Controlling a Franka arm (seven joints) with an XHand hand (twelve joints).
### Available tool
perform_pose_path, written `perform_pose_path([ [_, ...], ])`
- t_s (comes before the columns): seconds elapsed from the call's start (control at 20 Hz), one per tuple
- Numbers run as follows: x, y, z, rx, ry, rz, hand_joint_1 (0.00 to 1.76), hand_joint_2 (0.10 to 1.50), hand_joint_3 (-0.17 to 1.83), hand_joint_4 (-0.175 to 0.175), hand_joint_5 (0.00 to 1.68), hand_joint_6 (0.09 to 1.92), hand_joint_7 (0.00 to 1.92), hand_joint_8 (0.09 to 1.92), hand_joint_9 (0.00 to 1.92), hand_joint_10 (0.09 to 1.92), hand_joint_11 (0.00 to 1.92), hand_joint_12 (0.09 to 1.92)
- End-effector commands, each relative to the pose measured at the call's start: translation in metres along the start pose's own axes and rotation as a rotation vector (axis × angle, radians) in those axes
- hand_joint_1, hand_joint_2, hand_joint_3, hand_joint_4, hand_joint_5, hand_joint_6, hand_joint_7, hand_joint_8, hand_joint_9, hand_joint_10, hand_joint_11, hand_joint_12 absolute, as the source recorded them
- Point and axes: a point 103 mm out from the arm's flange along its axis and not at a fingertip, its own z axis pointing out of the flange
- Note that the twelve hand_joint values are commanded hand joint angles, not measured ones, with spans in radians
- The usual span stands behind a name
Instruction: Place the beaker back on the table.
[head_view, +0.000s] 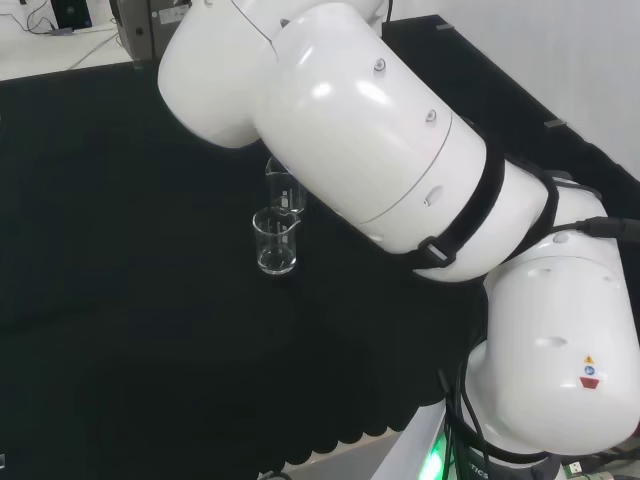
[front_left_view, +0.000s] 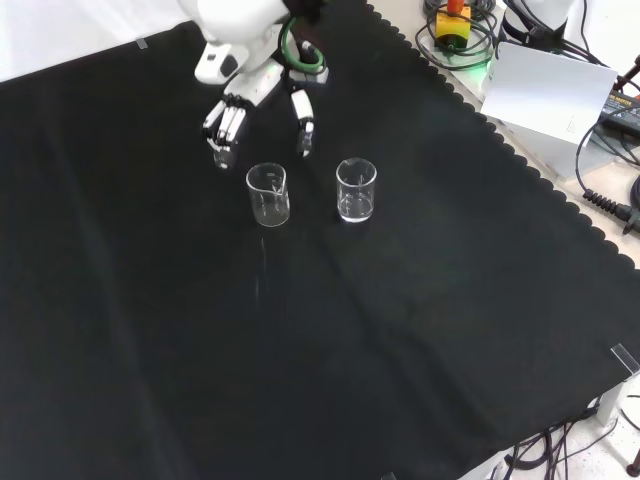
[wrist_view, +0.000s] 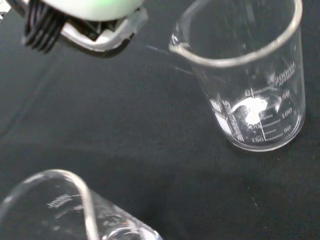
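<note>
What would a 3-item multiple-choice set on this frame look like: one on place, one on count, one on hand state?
1. In the front view, where is the hand relative to the two beakers?
A. Above them in the picture, apart from both
B. Below them
C. Between them, touching both

2. How many clear beakers stand on the cloth?
A. One
B. Two
C. Four

3. What is the hand doing?
A. Curled round a beaker
B. Pinching the cloth
C. Open, holding nothing

Key: 1 A, the hand sits higher in the front view than the left beaker and the right beaker, with black cloth between. 2 B, the front view shows two upright. 3 C, its fingers hang relaxed with nothing between them.
</note>
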Motion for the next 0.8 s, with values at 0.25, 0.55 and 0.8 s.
perform_pose_path([
  [0.25,0.044,-0.072,-0.045,-0.032,-0.019,0.032,0.82,0.6,0.43,-0.014,0.32,0.09,0.14,0.58,0.49,0.09,0.03,1.4],
  [0.55,0.062,-0.099,-0.057,-0.055,-0.032,0.051,0.8,0.61,0.42,-0.017,0.32,0.09,0.14,0.58,0.49,0.09,0.04,1.4],
  [0.8,0.072,-0.112,-0.062,-0.066,-0.034,0.062,0.77,0.62,0.42,-0.021,0.32,0.09,0.14,0.58,0.49,0.09,0.05,1.4],
])
